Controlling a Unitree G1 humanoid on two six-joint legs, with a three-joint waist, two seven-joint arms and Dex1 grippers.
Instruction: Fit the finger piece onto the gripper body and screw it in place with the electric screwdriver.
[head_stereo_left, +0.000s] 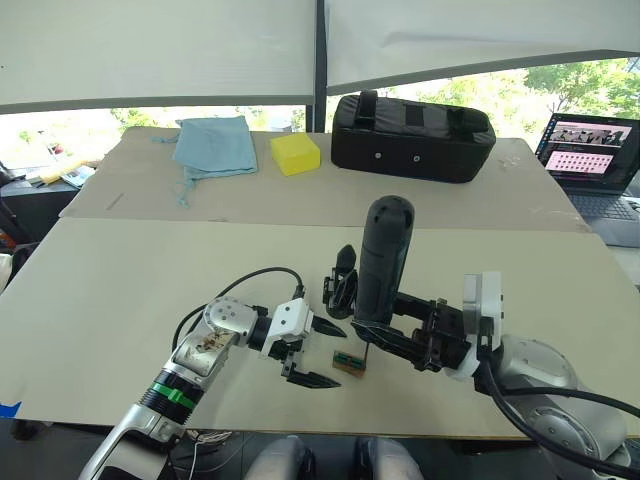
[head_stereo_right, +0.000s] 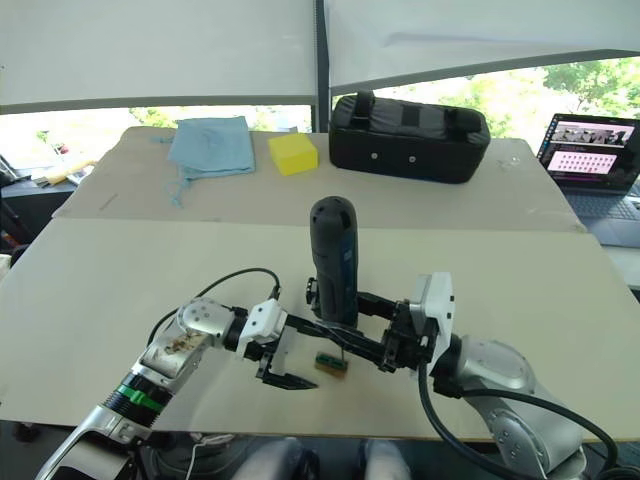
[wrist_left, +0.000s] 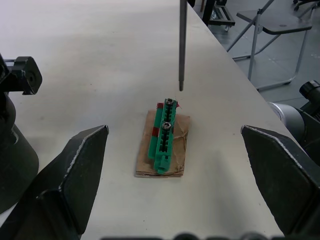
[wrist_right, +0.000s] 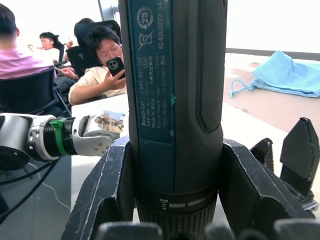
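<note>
Upright "Bosch GO" screwdriver (head_stereo_left: 385, 262) clamped in right gripper (head_stereo_left: 395, 338); left gripper (head_stereo_left: 312, 352) spread wide near green block (wrist_left: 164, 135).

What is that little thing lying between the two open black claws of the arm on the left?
A small green ridged block on a brown cardboard scrap, lying between the left gripper's open fingers in its wrist view; the screwdriver's thin metal bit hangs just above.

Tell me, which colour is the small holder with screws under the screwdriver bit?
Green, the screw holder on brown card; clearest in the left wrist view.

Electric screwdriver (wrist_right: 172, 100) label reads "Bosch GO", no. "624203222", w/ crossed-bin sign
</note>
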